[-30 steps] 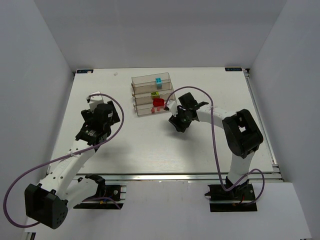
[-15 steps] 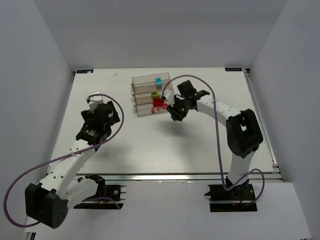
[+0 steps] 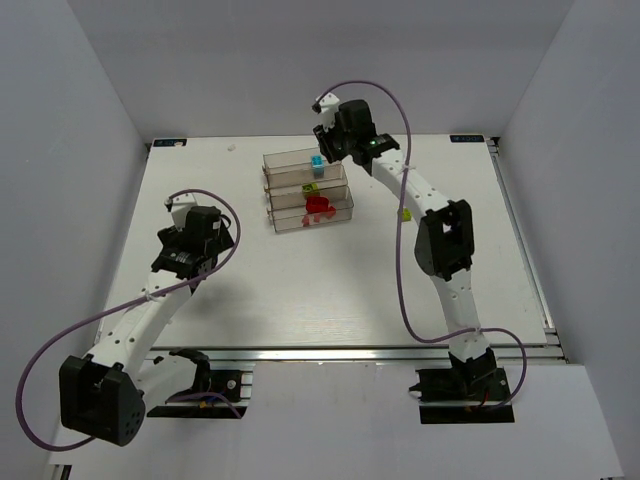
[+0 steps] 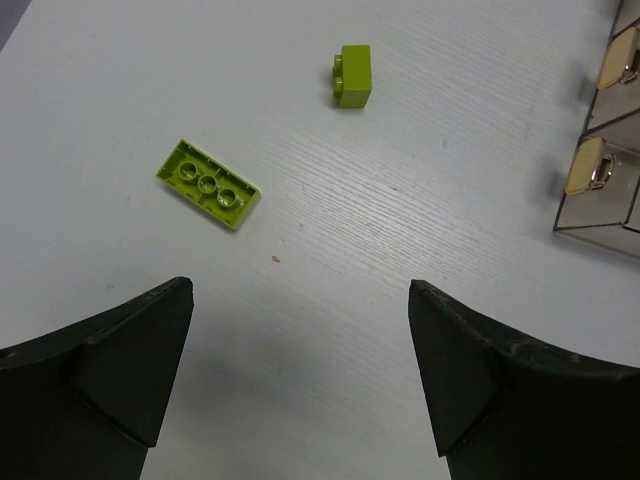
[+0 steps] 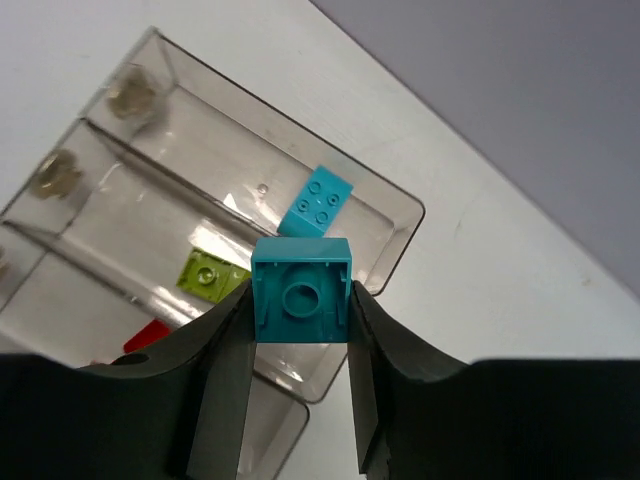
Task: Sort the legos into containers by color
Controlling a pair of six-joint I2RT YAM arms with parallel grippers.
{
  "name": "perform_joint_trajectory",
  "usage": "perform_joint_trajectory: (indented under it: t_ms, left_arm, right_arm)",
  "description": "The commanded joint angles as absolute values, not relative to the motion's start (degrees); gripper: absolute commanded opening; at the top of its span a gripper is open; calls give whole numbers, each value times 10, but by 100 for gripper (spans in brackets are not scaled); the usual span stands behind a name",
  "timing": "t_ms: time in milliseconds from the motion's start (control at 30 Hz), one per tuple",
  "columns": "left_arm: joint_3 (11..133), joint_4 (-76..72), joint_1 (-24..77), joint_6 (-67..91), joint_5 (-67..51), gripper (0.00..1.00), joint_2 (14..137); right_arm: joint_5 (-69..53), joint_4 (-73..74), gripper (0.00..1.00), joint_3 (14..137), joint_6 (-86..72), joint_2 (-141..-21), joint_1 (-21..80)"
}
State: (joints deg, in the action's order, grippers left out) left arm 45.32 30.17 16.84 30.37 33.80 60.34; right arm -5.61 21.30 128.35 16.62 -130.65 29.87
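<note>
My right gripper is shut on a cyan lego, hollow underside towards the camera, held above the right end of the clear containers. The far bin holds another cyan lego, the bin nearer holds a yellow-green one, and red shows in a third. From above, the right gripper hangs over the back of the containers. My left gripper is open above bare table, short of a flat yellow-green lego and a small yellow-green brick.
A small yellow-green piece lies on the table right of the containers. The left arm hovers left of the bins, whose gold latches show at the left wrist view's right edge. White walls enclose the table.
The right arm swung from the table beside the bins up to the back of the containers, its jaws narrowing onto the cyan lego. The left arm shifted slightly.
</note>
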Motion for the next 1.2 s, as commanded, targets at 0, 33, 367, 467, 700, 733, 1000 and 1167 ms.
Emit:
perform_joint_trajectory:
  t_ms: [0,33,367,467,700,733,1000,1167]
  left_arm:
    - [448,309,154,316,321,98,599]
    - [447,309,149,316,318,98,599]
    - [439,299,132,310,294,98,605]
    - [439,308,132,319,292,98,616]
    - [454,318,120,340,281,98,642]
    - [454,317,115,341,275,98,642]
    - [466,300,105,323,249,98,667]
    - [501,299,99,310,237,98,700]
  right_arm:
    - [45,126,0,1284,47,-1345,299]
    - [68,96,0,1282,36,-1350,298]
    - [100,10,0,1270,20,-1393,298]
    - [98,7,0,1268,19,-1406,298]
    - [78,7,0,1271,21,-1424,296]
    - [75,9,2,1270,21,-1426,297]
    - [68,8,26,1264,32,-1426,295]
    - [66,7,47,1261,32,-1423,295]
